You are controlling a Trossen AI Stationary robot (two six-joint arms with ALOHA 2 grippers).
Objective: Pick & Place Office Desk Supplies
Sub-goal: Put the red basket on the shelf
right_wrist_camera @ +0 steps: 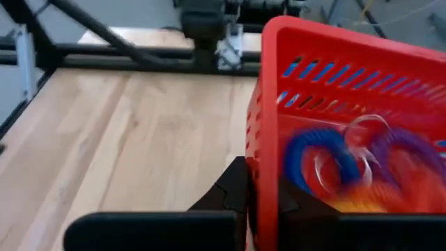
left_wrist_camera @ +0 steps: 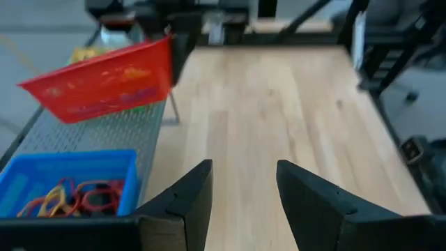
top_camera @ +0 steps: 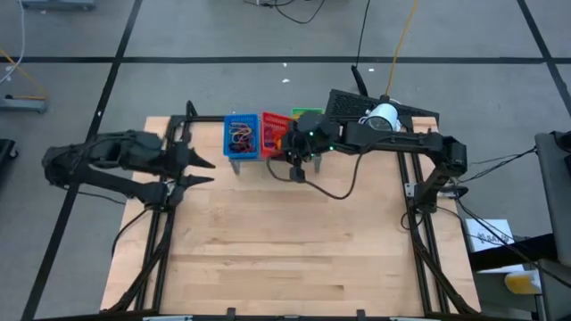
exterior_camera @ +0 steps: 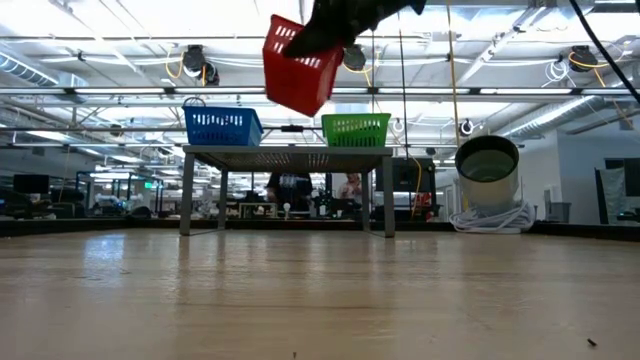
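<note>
My right gripper (top_camera: 291, 150) is shut on a red mesh basket (exterior_camera: 298, 66), which it holds up, tilted, over the grey perforated rack (exterior_camera: 288, 152). Blue and purple loops (right_wrist_camera: 334, 164) lie inside the basket. A blue basket (left_wrist_camera: 70, 178) with orange, red and tan rubber bands (left_wrist_camera: 73, 199) and a green basket (exterior_camera: 356, 130) stand on the rack. My left gripper (left_wrist_camera: 244, 199) hangs open over the table's left side, with nothing between its fingers. My right gripper holds the red basket by one side wall near its rim (right_wrist_camera: 263, 174). One finger (right_wrist_camera: 230, 192) lies on the outside; the other lies on the inside. The fingers come in slanting downward from the table's right. The basket hangs tilted, lifted clear of the rack.
The rack stands on legs at the table's far edge. The bare wooden tabletop (top_camera: 285, 241) stretches from it to the near edge. Black frame rails (top_camera: 156, 250) run along both sides of the table.
</note>
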